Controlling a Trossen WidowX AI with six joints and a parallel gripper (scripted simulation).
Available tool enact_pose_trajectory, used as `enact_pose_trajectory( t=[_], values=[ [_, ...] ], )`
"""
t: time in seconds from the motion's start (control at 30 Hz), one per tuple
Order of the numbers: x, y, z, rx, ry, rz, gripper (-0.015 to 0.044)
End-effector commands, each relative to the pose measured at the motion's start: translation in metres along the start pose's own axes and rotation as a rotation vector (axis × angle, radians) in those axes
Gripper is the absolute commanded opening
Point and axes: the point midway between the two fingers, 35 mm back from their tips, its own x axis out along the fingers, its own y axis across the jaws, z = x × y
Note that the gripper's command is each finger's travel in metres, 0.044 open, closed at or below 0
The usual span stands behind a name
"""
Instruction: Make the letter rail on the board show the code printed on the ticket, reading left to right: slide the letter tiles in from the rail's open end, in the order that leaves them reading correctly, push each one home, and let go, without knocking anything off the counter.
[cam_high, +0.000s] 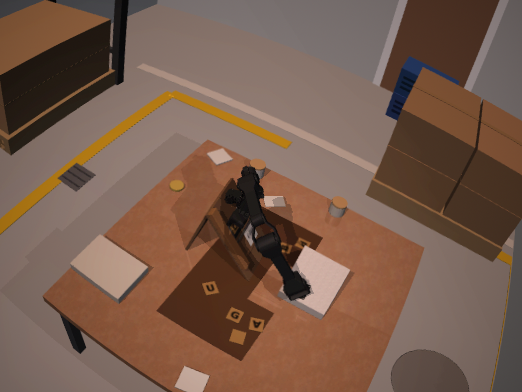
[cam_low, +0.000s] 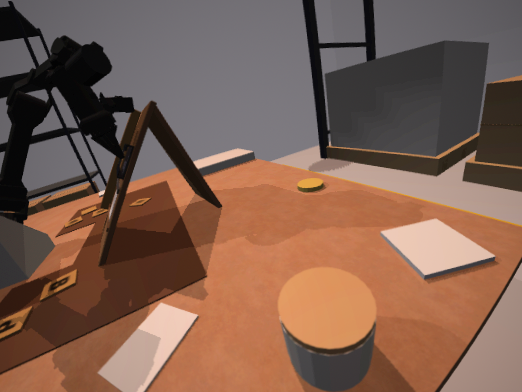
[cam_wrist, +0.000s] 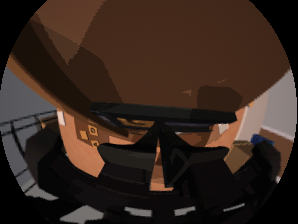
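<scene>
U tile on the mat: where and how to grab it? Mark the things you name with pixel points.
I'd grip the U tile (cam_high: 210, 288) by two opposite side edges, coming straight down from above. It lies flat, letter up, a thin square with no neighbor touching it, so both edges look free. The hand (cam_high: 234, 227) (cam_low: 121, 156) (cam_wrist: 158, 123) is shut, so it would need to open first and line up with the tile's slight turn.
</scene>
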Motion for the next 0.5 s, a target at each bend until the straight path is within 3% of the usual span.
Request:
enact_pose_trajectory(
  t=[0.0, 0.47],
  values=[
    [-0.0004, 0.0024, -0.0002, 0.003, -0.004, 0.001, 0.0000],
    [-0.0004, 0.0072, 0.0004, 0.003, -0.004, 0.001, 0.0000]
  ],
)
